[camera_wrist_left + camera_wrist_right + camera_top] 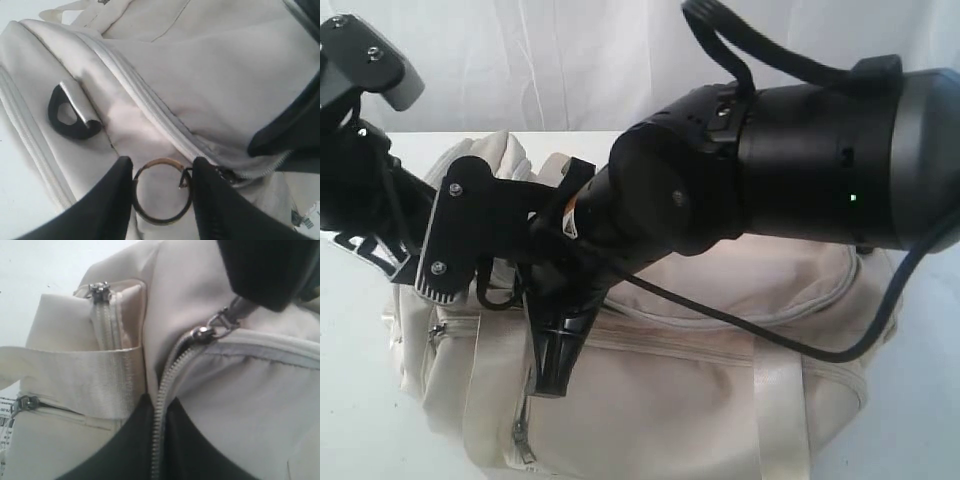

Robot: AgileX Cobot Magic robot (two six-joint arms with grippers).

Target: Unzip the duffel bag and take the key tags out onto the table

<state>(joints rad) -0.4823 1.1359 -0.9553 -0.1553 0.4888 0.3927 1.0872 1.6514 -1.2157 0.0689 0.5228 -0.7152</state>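
Observation:
The cream-white duffel bag (pixel 720 380) lies on the white table (pixel 350 400). My left gripper (pixel 161 170) is shut on the metal pull ring (pixel 162 216) of the top zipper, whose slider (pixel 227 175) sits just beside one finger. My right gripper (pixel 159 405) is shut on the bag's zipper edge, with a row of grey teeth (pixel 172 365) running up from between its fingers to the slider (pixel 200 334). In the exterior view the right gripper (pixel 555 365) points down onto the bag's left end, and the left gripper's fingers are hidden behind it. The key tags are out of view.
The big black right arm (pixel 800 170) crosses over the bag and hides much of its top. A black strap ring (pixel 67 112) sits on the bag's end. A side pocket zipper (pixel 102 315) and a webbing strap (pixel 75 377) lie close to the right gripper.

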